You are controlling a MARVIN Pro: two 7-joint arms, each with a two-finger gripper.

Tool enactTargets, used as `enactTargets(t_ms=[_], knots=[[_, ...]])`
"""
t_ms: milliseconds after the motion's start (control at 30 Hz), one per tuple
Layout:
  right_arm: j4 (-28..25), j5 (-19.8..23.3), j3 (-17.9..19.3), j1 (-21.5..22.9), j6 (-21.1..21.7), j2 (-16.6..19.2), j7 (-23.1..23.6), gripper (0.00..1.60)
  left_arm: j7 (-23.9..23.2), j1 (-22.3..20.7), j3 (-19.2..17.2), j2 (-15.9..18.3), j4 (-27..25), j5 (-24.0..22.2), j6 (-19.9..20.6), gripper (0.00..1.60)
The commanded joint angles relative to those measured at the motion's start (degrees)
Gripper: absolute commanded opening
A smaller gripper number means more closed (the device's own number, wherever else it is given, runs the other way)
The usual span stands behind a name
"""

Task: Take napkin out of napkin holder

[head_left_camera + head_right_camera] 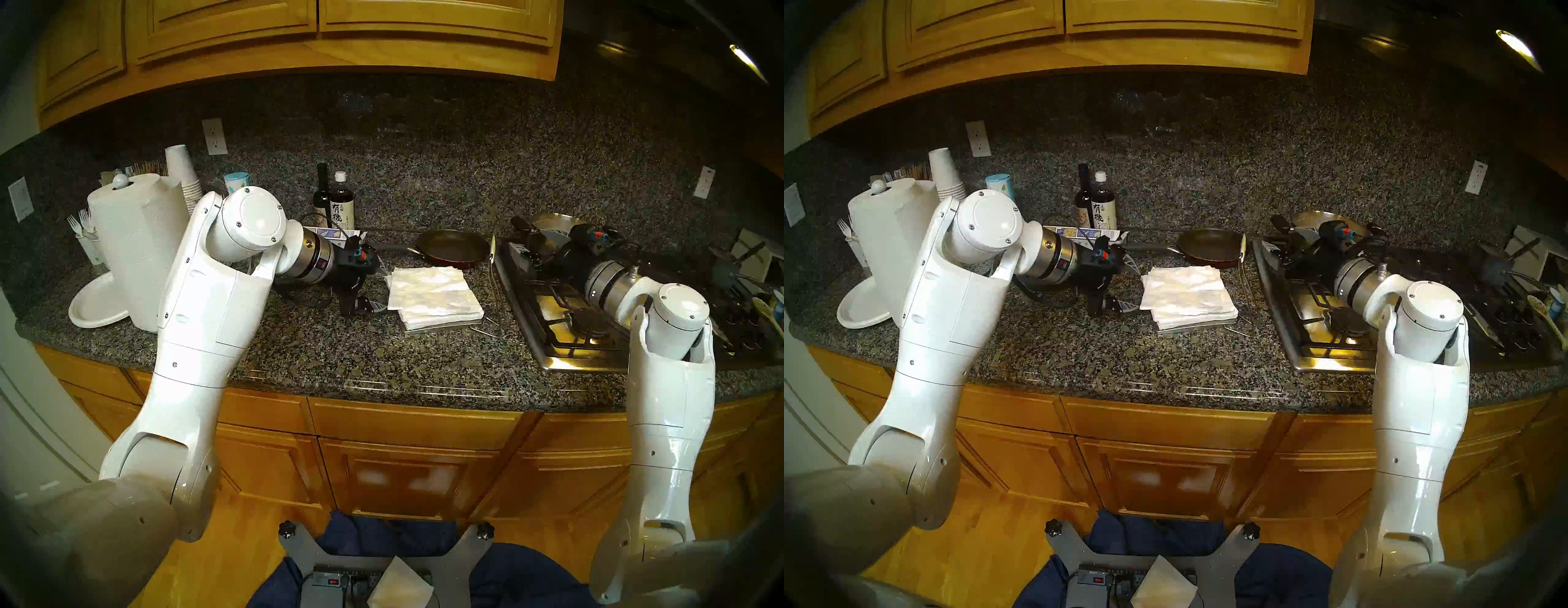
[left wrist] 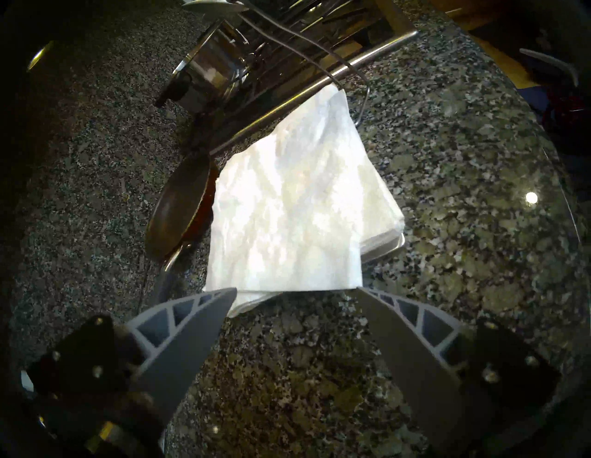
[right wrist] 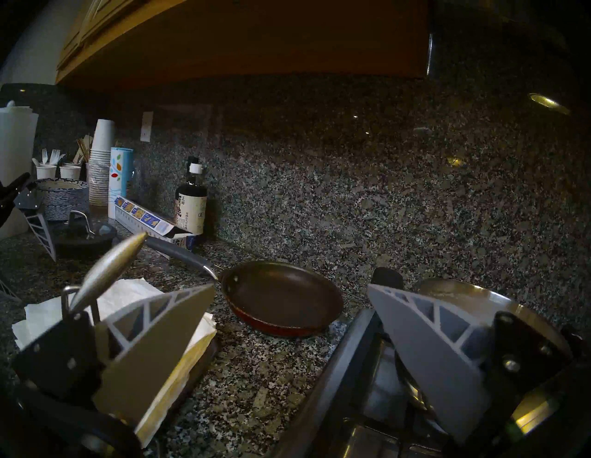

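Wide-apart left gripper (image 2: 295, 289) hangs by crinkled white napkin (image 2: 294, 204) atop its silver napkin holder (image 2: 388, 248)

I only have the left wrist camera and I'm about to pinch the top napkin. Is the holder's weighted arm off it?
Observer: Yes. The right wrist view shows the leaf-shaped weight raised upright, clear of the top napkin.
Operator: Is the right gripper holding it up?
Observer: No. The right gripper has its fingers open, and the weight sits outside the gap.
Operator: Where is my gripper overall?
Observer: In the head view, the left gripper is at the napkin's left edge, with the frying pan behind the stack. I cannot tell whether the gripper touches the napkin.
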Motion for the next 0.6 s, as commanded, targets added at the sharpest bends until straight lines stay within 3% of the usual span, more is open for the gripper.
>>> enactTargets(t_ms=[0, 167, 567], knots=[[-1.6, 0.3, 0.0, 1.7, -0.5, 0.3, 0.1, 1.6, 0.2, -0.6, 0.1, -0.1, -2.0, -0.6, 0.1, 1.34], [-1.6, 0.4, 0.0, 1.6, -0.4, 0.3, 0.0, 1.6, 1.0, -0.1, 0.7, -0.1, -2.5, 0.3, 0.0, 1.24], [-1.7, 0.3, 0.2, 1.4, -0.4, 0.3, -0.1, 1.6, 3.3, -0.3, 1.7, -0.7, -1.8, 1.7, 0.2, 1.3]])
